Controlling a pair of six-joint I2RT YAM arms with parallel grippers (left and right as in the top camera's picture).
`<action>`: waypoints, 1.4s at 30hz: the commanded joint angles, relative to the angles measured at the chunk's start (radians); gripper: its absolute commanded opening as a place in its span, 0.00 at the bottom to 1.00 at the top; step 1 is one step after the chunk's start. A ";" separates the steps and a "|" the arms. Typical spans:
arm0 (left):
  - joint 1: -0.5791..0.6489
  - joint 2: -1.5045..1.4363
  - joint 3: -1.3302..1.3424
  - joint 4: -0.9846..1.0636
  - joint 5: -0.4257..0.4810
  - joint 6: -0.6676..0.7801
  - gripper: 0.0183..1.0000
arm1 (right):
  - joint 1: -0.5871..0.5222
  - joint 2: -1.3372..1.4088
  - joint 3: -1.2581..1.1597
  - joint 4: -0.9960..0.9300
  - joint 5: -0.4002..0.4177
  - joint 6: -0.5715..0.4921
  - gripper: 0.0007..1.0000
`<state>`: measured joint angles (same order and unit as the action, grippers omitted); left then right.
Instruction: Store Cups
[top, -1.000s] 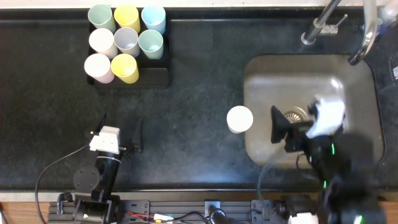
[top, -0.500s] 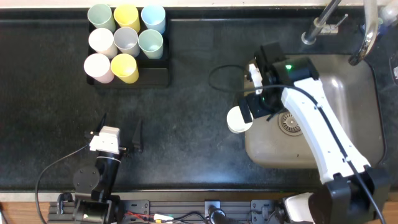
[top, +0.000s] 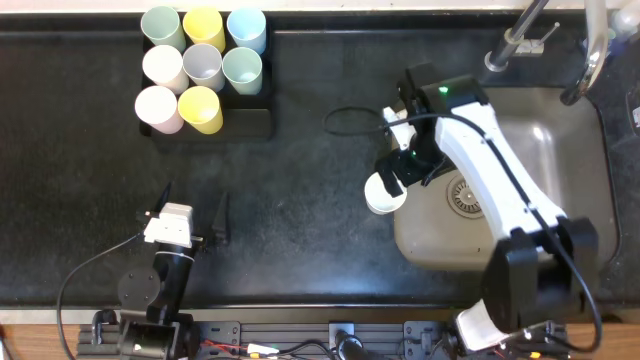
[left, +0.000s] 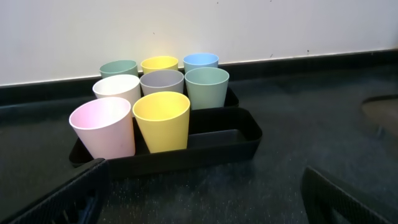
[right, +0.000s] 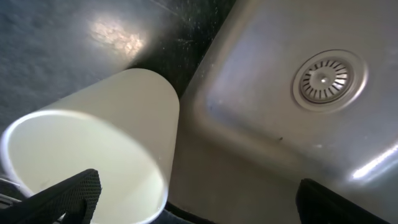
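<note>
A white cup (top: 380, 196) stands open end up on the dark counter at the sink's left rim. My right gripper (top: 398, 176) hangs just over it, open; in the right wrist view the left finger is over the cup's open mouth, with only the cup's right wall between the spread fingers. A black tray (top: 250, 124) at the back left holds several pastel cups (top: 200, 108); its front right slot is bare. The left wrist view faces this tray (left: 239, 134) and its cups (left: 163, 118). My left gripper (top: 192, 212) rests open near the front left, holding nothing.
The steel sink (top: 560, 130) with its drain (right: 328, 79) lies at the right, and a faucet (top: 520, 35) stands behind it. A black cable (top: 345, 112) loops off the right arm over the counter. Bare dark counter (top: 300, 200) lies between tray and sink.
My right arm swung from low over the sink up and left to the white cup at the sink's rim. The cup, tray and left arm stayed put.
</note>
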<state>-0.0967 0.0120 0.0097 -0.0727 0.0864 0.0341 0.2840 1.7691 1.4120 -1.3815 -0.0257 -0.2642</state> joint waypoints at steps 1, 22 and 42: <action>0.004 -0.010 -0.002 -0.002 0.002 0.018 1.00 | 0.003 0.029 0.024 0.015 0.001 -0.029 1.00; 0.004 -0.010 -0.002 -0.002 0.002 0.018 1.00 | 0.041 -0.013 0.085 0.014 -0.120 -0.026 0.04; 0.004 -0.010 -0.002 -0.002 0.002 0.018 1.00 | 0.404 0.515 1.308 -0.166 -0.007 0.040 0.04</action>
<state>-0.0967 0.0109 0.0097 -0.0727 0.0864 0.0341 0.6651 2.2162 2.6495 -1.5547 -0.0662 -0.2356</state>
